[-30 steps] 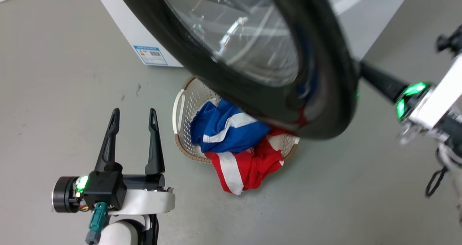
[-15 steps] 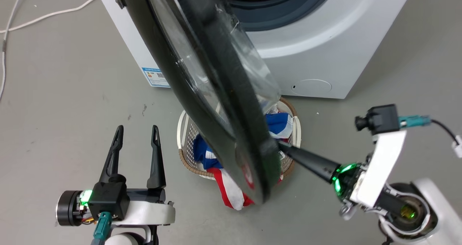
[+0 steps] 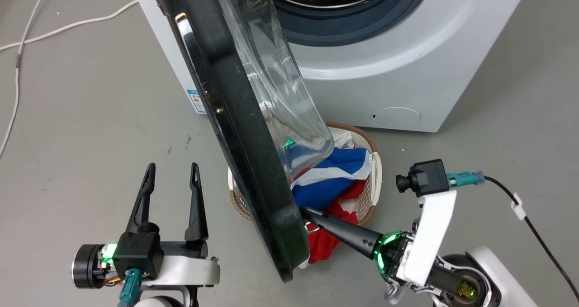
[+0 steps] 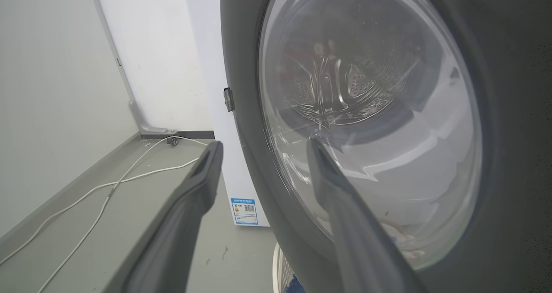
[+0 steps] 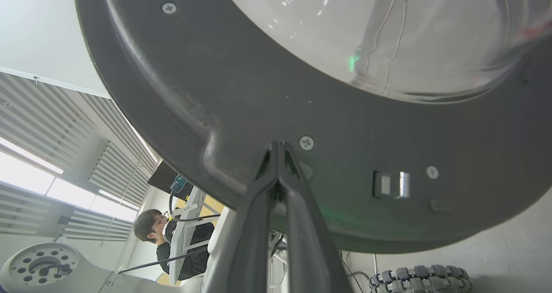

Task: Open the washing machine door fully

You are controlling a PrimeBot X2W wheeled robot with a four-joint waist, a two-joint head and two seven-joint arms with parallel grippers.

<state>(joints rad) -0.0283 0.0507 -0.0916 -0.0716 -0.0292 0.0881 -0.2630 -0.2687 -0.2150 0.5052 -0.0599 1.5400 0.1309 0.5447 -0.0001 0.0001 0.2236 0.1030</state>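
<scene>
the right pincer (image 3: 304,211) is closed, its two fingers pressed together with nothing between them, the tips set against the inner face of the washing machine door (image 3: 244,162) low on its free edge. in the right wrist view they touch the dark rim just beside a screw, below the glass bowl window (image 3: 280,94).

the door stands about halfway out from the washing machine (image 3: 384,72), hinged on the machine's left side. its lower edge hangs over the laundry basket (image 3: 373,180) of red and blue clothes (image 3: 330,180) on the floor just in front of the machine.

the step in hand looks like a push, not a pull. to do it well, the tips belong on the flat rim and off the curved glass, where they would likely slide. the push should curve round the hinge toward the robot's left rather than run straight, or the closed tips may skate off the edge.

the left pincer (image 3: 173,167) is open and empty on the door's outer side, close to it in the left wrist view. it probably lies in the door's path and should clear away first.
</scene>
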